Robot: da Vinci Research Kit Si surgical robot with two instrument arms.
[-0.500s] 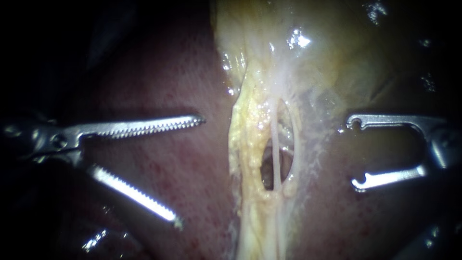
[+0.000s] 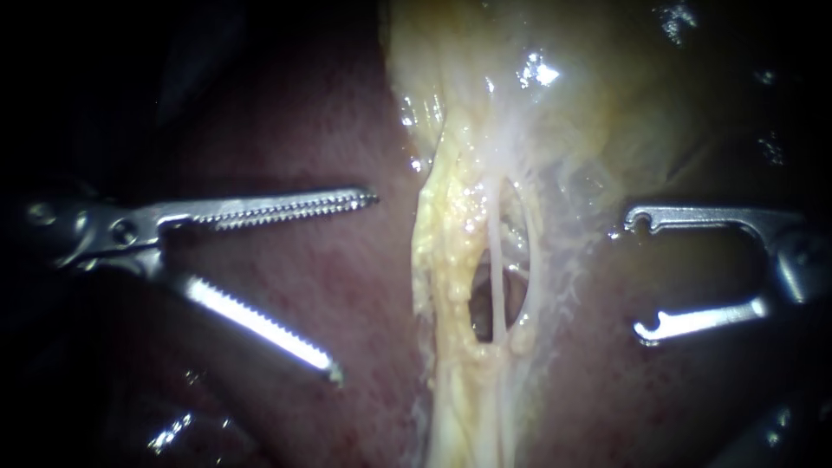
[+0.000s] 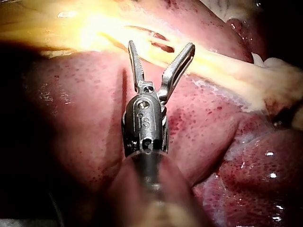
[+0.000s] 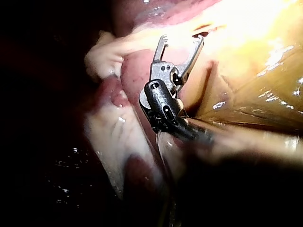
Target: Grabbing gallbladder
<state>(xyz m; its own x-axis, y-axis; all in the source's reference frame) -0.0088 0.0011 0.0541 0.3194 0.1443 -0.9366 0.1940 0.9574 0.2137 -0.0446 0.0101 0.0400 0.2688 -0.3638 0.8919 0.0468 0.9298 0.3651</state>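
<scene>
Endoscope view: left instrument [image 2: 355, 287] and right instrument [image 2: 636, 274], two pairs of jaws apart, empty; one gallbladder [image 2: 563, 104]

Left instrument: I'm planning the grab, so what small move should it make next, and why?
Probably ease the left instrument forward towards the gallbladder. Its jaws stand wide open and hold nothing, over bare liver, short of the yellowish tissue below the gallbladder. The right instrument is also open, holding nothing.

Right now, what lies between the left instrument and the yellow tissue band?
Bare liver only, per the endoscope view; left instrument open, short of the yellow tissue band.
</scene>
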